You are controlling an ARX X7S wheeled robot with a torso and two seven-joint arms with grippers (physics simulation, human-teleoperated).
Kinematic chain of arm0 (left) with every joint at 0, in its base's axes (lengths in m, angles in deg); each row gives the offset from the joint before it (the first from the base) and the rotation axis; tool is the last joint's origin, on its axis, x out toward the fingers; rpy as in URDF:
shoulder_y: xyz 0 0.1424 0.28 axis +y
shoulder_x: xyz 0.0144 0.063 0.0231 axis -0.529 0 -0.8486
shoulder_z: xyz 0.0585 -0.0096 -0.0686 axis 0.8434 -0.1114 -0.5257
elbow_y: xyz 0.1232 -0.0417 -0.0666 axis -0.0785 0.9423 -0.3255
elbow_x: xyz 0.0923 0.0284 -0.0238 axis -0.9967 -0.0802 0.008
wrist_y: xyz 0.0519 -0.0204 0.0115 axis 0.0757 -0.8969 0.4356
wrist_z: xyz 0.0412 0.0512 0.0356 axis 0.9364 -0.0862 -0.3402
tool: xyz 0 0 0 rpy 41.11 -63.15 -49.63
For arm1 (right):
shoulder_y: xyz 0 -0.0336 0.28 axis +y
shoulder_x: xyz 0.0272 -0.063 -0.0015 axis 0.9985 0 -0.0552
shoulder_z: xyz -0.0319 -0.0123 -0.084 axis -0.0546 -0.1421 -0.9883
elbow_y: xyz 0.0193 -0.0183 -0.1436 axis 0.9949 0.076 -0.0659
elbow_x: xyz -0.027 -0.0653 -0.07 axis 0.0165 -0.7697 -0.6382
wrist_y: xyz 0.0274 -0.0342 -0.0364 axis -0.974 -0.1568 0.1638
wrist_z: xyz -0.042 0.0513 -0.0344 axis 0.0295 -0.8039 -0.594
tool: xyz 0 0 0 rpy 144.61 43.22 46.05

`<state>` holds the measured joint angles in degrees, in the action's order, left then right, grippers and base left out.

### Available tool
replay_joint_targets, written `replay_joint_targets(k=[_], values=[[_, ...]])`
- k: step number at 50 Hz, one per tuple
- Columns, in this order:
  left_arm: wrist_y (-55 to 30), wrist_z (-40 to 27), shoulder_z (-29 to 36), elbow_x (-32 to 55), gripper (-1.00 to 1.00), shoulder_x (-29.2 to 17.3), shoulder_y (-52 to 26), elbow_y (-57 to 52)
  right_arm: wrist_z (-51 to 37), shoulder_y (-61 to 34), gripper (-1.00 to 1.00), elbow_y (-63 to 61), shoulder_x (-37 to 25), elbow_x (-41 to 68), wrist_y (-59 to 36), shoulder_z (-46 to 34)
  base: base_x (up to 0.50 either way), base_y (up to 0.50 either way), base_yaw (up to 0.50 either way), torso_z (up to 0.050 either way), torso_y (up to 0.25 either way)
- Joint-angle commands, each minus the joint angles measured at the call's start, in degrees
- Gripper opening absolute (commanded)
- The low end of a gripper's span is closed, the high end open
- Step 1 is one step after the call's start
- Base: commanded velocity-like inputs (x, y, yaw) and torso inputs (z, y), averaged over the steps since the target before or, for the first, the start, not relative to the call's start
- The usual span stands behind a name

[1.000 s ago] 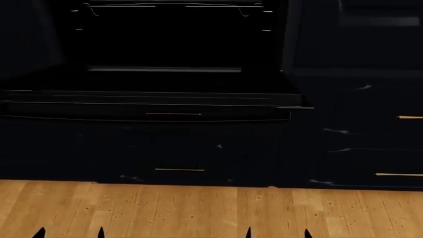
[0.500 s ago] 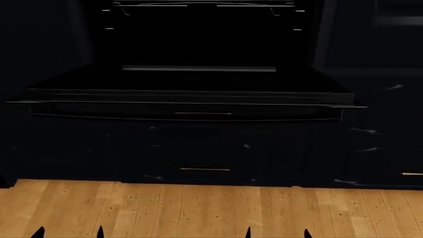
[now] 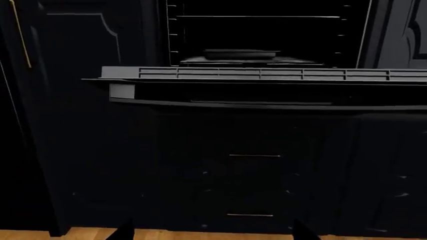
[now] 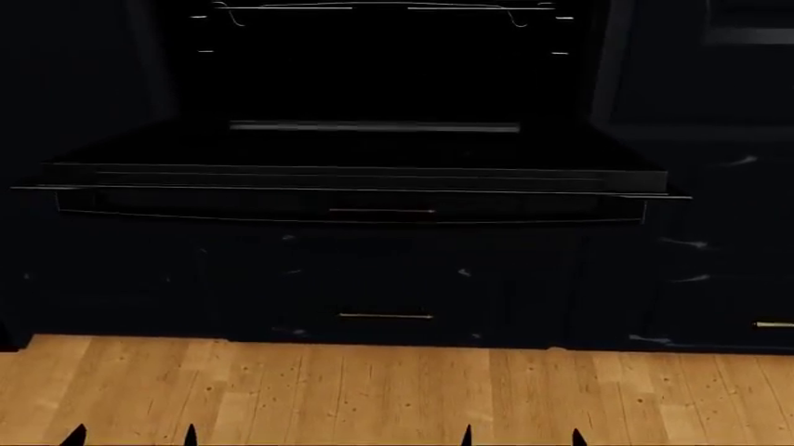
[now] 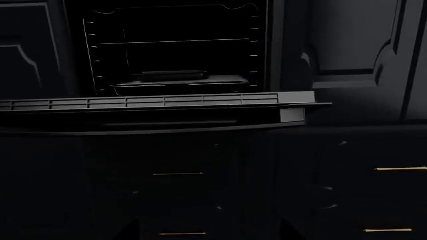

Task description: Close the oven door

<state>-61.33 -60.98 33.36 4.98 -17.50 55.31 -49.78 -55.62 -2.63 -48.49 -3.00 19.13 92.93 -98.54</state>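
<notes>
The oven door point(image 4: 360, 153) hangs open and lies flat, jutting out from the dark oven cavity point(image 4: 372, 65). Its slim full-width bar handle point(image 4: 360, 191) runs along the front edge. The slotted vent strip point(image 3: 267, 74) shows in the left wrist view, and the same door point(image 5: 160, 102) shows in the right wrist view. Only the fingertips of my left gripper point(image 4: 132, 437) and right gripper point(image 4: 522, 437) show at the head view's lower edge, low over the floor and well short of the door. Both stand open and hold nothing. The left gripper point(image 3: 212, 234) and right gripper point(image 5: 210, 232) face the cabinet front.
Dark drawers with short brass handles point(image 4: 386, 316) sit under the door, with more point(image 5: 400, 169) to the right. Tall raised-panel cabinet doors point(image 3: 73, 100) flank the oven. A flat tray point(image 3: 240, 53) rests on a rack inside. Wooden floor point(image 4: 372, 390) lies between me and the cabinets.
Over the last second the head view shifted left, so the oven now sits centred. In the last half second almost nothing moved. The door stays open and both grippers stay open.
</notes>
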Motion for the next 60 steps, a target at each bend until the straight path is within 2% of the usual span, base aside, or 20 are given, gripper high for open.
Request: replay_joint_targets(k=[1, 60], values=[[-0.75, -0.63, 0.35, -0.07, 1.0, -0.3, -0.05, -0.39, -0.3, -0.05, 1.0, 0.09, -0.24, 0.28, 0.14, -0.3, 0.0, 0.0, 0.0, -0.031, 0.0], [-0.29, -1.73, 2.0, 0.69, 1.0, -1.22, -0.57, 0.22, -1.95, -0.37, 1.0, 0.3, -1.39, 1.45, 0.45, -1.58, 0.0, 0.0, 0.0, -0.034, 0.0]])
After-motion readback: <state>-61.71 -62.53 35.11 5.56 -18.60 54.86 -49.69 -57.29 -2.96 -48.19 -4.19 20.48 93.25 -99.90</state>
